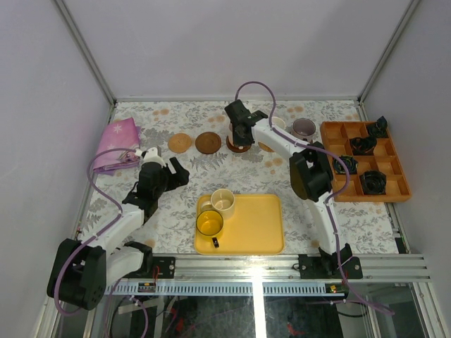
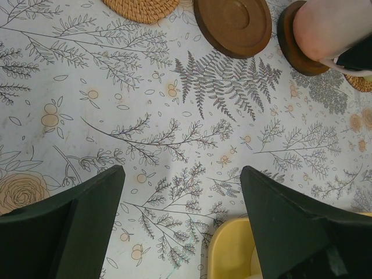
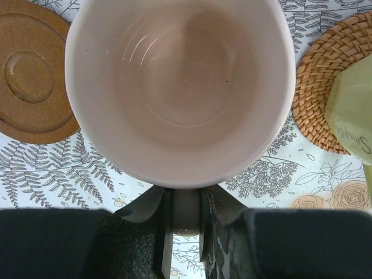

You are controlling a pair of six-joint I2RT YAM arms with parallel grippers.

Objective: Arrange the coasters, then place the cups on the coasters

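My right gripper (image 3: 186, 200) is shut on the handle of the pink cup (image 3: 180, 87), which stands on a dark brown coaster (image 2: 293, 43) at the back middle (image 1: 238, 146). To its left lie a bare dark brown coaster (image 1: 208, 143) and a woven tan coaster (image 1: 180, 143). On its right, a pale green cup (image 3: 351, 110) sits on another woven tan coaster (image 3: 322, 87), and the purple-grey cup (image 1: 304, 128) stands further right. The cream cup (image 1: 223, 203) and yellow cup (image 1: 209, 222) are on the yellow tray (image 1: 257, 225). My left gripper (image 2: 181, 174) hangs open and holds nothing, above the cloth by the tray's corner.
An orange compartment box (image 1: 337, 132) with small black objects stands at the right. A folded pink cloth (image 1: 116, 144) lies at the back left. Metal frame posts and white walls close in the table on three sides.
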